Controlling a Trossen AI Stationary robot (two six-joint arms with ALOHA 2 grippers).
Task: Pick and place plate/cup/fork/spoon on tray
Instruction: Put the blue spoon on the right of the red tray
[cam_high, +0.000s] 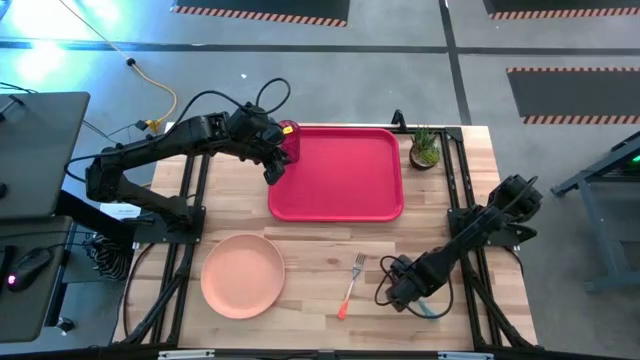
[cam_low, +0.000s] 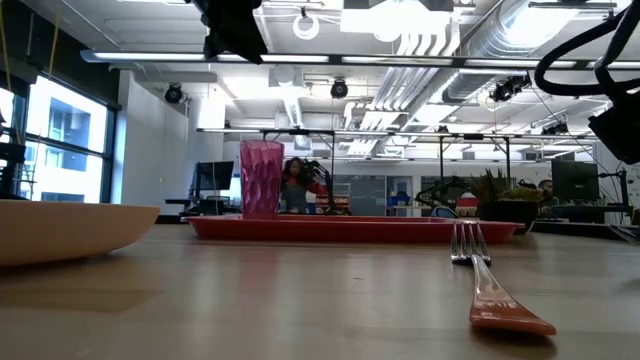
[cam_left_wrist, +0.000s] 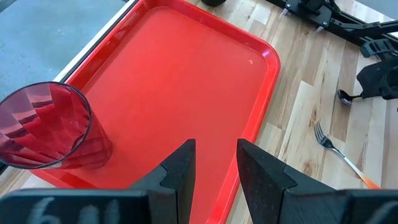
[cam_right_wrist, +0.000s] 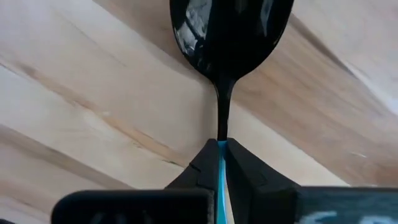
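Note:
The dark-pink ribbed cup (cam_high: 290, 135) stands upright on its base in the far left corner of the red tray (cam_high: 340, 172); it also shows in the left wrist view (cam_left_wrist: 46, 127). My left gripper (cam_left_wrist: 214, 168) is open and empty over the tray, beside the cup. The salmon-pink plate (cam_high: 243, 275) lies on the table near the front edge. The fork (cam_high: 352, 285), with an orange-red handle, lies flat to the plate's right. My right gripper (cam_high: 395, 290) is shut on the spoon (cam_right_wrist: 227, 31), right of the fork. My right gripper pinches the spoon's light-blue handle (cam_right_wrist: 221, 163) between its two fingers, just behind the dark neck. The fingers lie along the handle, and the dark bowl (cam_right_wrist: 227, 31) sticks out ahead of them over the wood. I cannot tell whether the spoon is lifted clear.
A small green potted plant (cam_high: 424, 148) stands off the tray's far right corner. Most of the tray's floor is bare. Bare wood lies between the tray's near rim and the plate and fork.

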